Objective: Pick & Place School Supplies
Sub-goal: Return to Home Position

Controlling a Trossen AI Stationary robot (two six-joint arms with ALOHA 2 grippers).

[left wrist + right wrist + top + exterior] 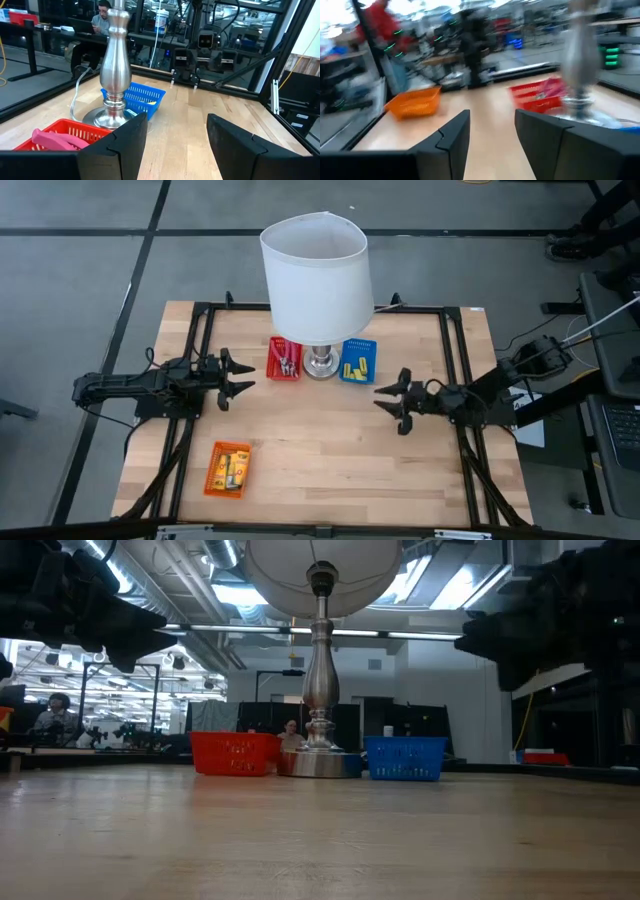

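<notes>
Lampshade [315, 275] hogs the overhead view since it sits right up under that camera, at the far middle of the counter [330, 450]. Tucked against the lamp base [320, 367] are two baskets. The red basket [285, 359] on the left has the pink-handled tools [287, 364], and the blue basket [358, 361] on the right has the yellow erasers [357, 369]. The orange basket [229, 469] sits well apart at the near left with yellow packets [233, 471] inside. Can't spot anything loose on the wood, so the sorting looks done to me.

Left gripper [250, 378] hangs over the left side and right gripper [380, 398] over the right. Both point inward with fingers spread, released and carrying nothing.

What could go wrong? My guess is the arms pulling back. Both grippers are near that wide lampshade, and a sloppy swing could clip it, or shove a basket and dump the erasers.

As for the views, only overhead shows what's in every basket. The table-level one gives just the red and blue basket walls and the lamp base, with contents hidden and no orange basket at all. Left wrist view catches one of the pink-handled tools poking out of the red basket, plus a person [102, 15] at a desk way behind. Right wrist view is the only one showing the orange basket side-on.
</notes>
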